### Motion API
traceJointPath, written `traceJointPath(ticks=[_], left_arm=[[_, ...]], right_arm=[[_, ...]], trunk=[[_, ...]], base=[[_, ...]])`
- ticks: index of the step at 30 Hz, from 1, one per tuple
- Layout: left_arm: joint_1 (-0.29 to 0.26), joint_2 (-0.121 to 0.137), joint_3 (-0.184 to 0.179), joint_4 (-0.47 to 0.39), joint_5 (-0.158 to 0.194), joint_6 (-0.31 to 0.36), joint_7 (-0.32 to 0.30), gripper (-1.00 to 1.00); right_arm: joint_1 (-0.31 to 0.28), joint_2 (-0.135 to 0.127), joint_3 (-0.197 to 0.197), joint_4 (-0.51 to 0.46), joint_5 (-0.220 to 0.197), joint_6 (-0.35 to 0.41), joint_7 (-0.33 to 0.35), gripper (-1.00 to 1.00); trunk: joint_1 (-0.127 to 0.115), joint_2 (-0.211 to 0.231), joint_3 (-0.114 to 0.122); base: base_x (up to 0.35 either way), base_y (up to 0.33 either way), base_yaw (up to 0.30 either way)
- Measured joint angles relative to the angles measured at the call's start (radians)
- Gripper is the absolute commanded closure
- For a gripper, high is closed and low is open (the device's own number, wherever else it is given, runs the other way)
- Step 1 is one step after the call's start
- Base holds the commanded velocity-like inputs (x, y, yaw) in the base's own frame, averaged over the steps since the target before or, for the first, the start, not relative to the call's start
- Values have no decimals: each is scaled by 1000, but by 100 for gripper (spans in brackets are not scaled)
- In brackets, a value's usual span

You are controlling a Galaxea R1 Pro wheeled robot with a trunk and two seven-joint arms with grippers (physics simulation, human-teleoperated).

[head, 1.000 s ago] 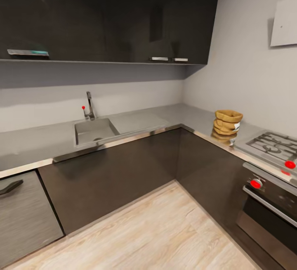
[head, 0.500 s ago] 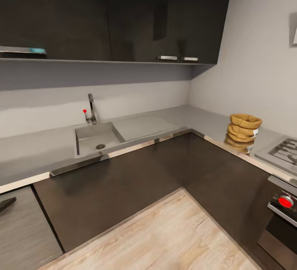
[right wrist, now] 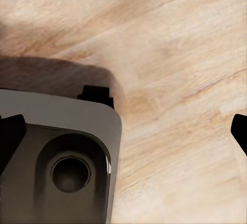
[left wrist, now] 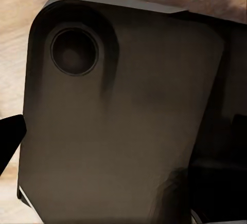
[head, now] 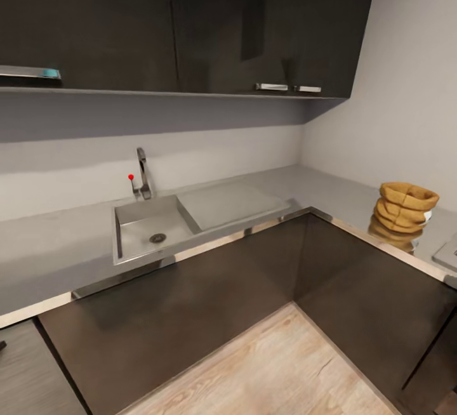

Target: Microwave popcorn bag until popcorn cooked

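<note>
A: What sits nearest the camera?

B: In the head view, the pale wooden floor [head: 279, 370] fills the lower middle, with dark cabinet fronts [head: 190, 301] rising behind it. In the right wrist view the right gripper [right wrist: 126, 131] hangs over that same wood; one dark fingertip shows at each side edge of the frame, well apart, so it stands spread and holds nothing. In the left wrist view only one dark fingertip [left wrist: 10, 142] pokes in at the left edge against the robot's grey base [left wrist: 118, 126], so I cannot tell how the left gripper stands.

A: And further back?

B: The grey worktop [head: 57, 256] runs in an L. A sink [head: 149, 228] with a tap [head: 143, 174] is sunk into it left of centre. The popcorn bag [head: 405, 207] stands upright at the right edge of the frame, on the worktop's right leg, mirrored in the gloss. Dark wall cupboards [head: 190, 21] cross the top.

A: Which step is this?

B: Approach, I judge: nothing is grasped. Next the base must close on the right leg of the worktop until an arm can reach the bag.
</note>
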Motion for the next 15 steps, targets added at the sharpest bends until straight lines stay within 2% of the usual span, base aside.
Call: traceJointPath(ticks=[15], left_arm=[[0, 0, -1, 1, 0, 0, 0, -100]], right_arm=[[0, 1, 0, 1, -1, -2, 4, -100]], trunk=[[0, 0, 0]], base=[[310, 155, 0]])
